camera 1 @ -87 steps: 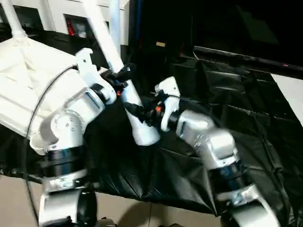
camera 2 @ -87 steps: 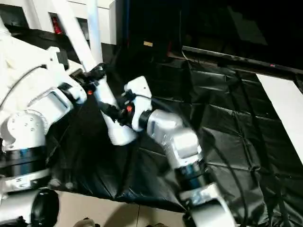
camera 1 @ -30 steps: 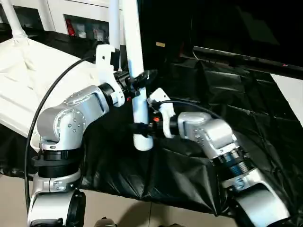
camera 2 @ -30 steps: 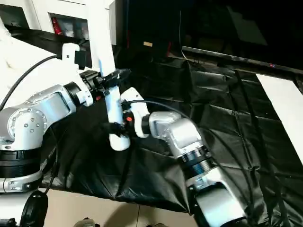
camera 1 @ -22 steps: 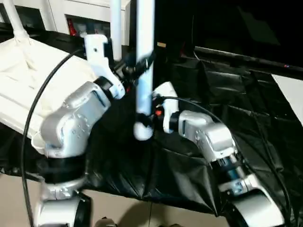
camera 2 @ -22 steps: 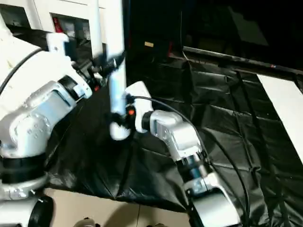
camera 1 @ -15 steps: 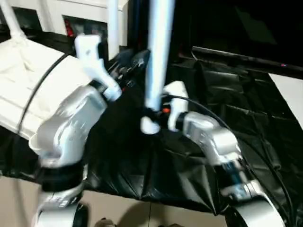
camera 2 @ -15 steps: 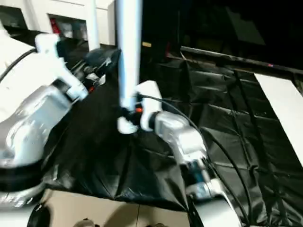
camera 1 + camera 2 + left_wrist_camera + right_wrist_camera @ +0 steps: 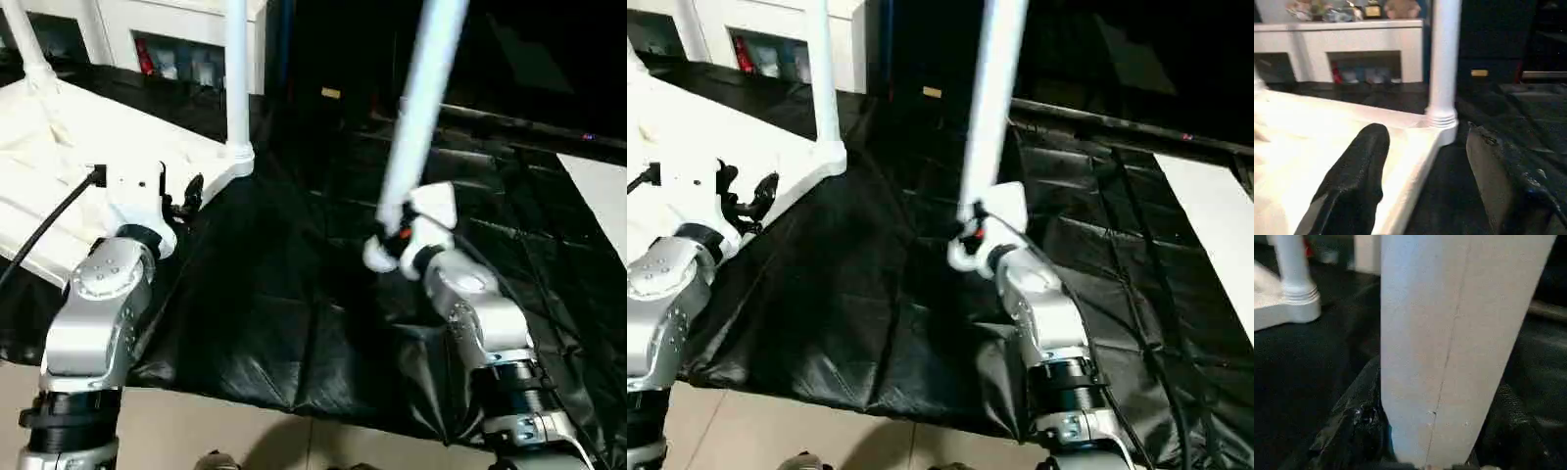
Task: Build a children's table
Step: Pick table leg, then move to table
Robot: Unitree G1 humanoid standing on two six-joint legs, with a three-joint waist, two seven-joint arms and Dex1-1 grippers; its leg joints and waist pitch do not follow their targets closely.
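Item: my right hand [image 9: 390,238] clamped on loose leg [image 9: 419,103], tilted toward one o'clock; my left hand [image 9: 1425,181] apart, over table top [image 9: 59,176] corner edge.

The black sheet [image 9: 294,294] is viewed downward by both head eyes (wrist cameras sit closer, level).

white table parts on black sheeting

the table top [image 9: 59,166] and tube leg [image 9: 416,117] are plain white; the crinkled sheet [image 9: 294,294] is glossy black; both forearms [image 9: 93,313] are silver.
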